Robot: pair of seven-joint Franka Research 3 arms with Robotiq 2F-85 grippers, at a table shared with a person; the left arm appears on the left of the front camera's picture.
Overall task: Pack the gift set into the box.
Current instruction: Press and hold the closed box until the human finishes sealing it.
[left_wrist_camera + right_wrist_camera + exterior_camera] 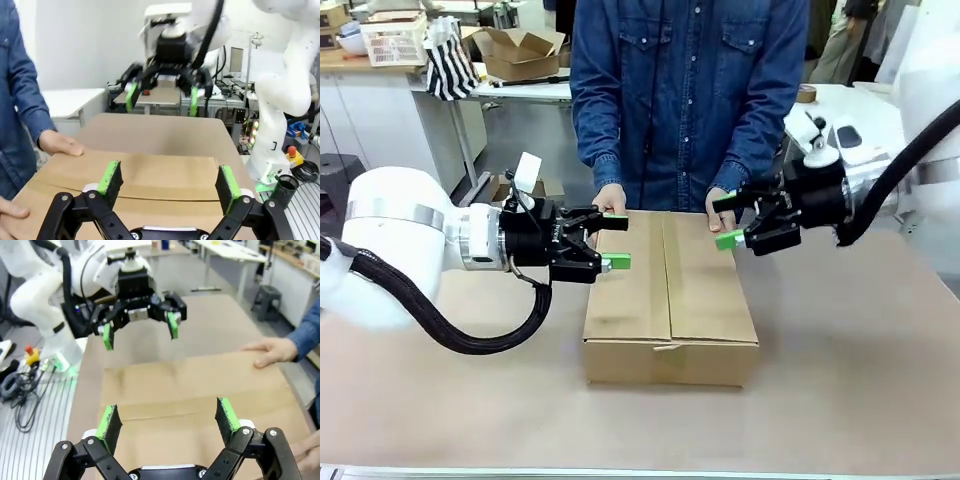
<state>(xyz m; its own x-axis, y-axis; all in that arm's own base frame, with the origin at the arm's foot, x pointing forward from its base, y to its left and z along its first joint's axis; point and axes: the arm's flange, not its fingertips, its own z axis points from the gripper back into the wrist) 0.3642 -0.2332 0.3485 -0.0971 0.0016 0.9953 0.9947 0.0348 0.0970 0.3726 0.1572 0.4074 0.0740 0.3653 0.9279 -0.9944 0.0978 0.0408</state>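
Closest to the camera is the box (670, 300), shut, at the middle of the desk (850, 380); its long axis runs from the robot's side toward the person, with 1 seam between 2 flaps along that line; plain brown corrugated cardboard, matte, square-edged; left hand (616, 239) spread open and empty over its left edge; right hand (727, 222) likewise open and empty at its far right corner; the person's 2 palms (610, 198) rest on the far end.
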